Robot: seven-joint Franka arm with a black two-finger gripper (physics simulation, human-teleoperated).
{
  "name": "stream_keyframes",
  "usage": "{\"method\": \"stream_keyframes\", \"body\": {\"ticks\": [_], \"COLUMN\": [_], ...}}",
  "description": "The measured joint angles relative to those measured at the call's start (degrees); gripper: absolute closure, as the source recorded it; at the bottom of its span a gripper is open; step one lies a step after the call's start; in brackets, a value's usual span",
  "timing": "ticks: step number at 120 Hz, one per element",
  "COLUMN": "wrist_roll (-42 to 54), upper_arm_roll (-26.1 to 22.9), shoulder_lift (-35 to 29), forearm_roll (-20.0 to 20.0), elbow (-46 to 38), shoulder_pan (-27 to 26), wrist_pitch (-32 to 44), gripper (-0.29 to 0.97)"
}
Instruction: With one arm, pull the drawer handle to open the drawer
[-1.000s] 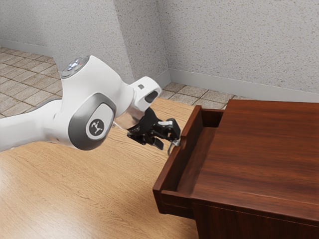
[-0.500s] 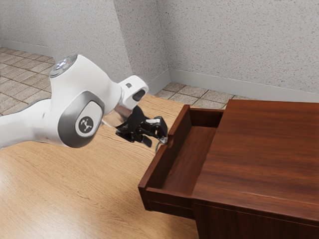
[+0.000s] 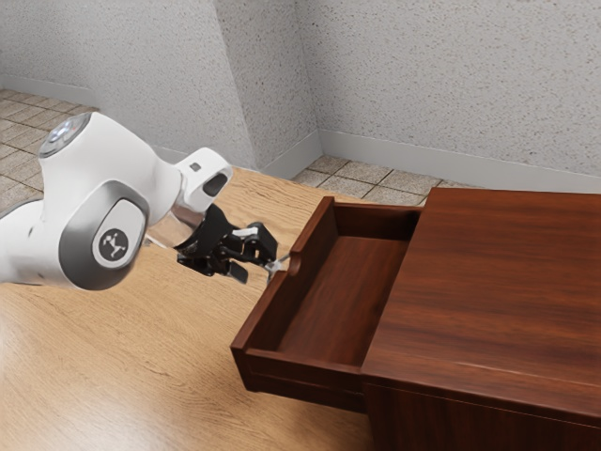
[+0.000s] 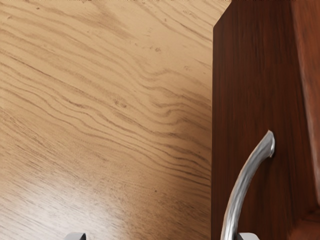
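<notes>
The dark reddish-brown wooden drawer (image 3: 319,315) stands well out of the matching wooden cabinet (image 3: 498,282), its interior exposed. The curved silver metal handle (image 4: 247,185) on its front lies between the fingers (image 4: 75,236) of the black two-finger gripper (image 3: 257,261). The fingers are spread wide, and the handle rests against one only. The cabinet sits on a light wood-grain table (image 3: 113,366).

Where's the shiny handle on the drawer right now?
The handle is on the outer face of the open drawer, on its side toward the exterior view's left, right at the gripper.
</notes>
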Motion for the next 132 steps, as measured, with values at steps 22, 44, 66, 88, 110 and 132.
{"method": "stream_keyframes", "body": {"ticks": [22, 44, 66, 88, 110, 132], "wrist_roll": [-0.1, -0.2, -0.1, 0.0, 0.0, -1.6], "upper_arm_roll": [0.0, 0.0, 0.1, 0.1, 0.1, 0.2], "shoulder_lift": [-0.1, -0.5, -1.0, -1.6, -3.2, -5.4], "forearm_roll": [0.1, 0.0, 0.0, 0.1, 0.6, 1.7], "elbow": [-0.3, -0.6, -0.8, -0.7, -0.6, 3.4], "shoulder_pan": [1.1, 2.0, 2.1, 1.9, 1.8, 1.3], "wrist_pitch": [-0.1, -0.3, -0.6, -0.8, -1.1, -5.1], "gripper": [0.33, 0.33, 0.33, 0.33, 0.33, 0.3]}}
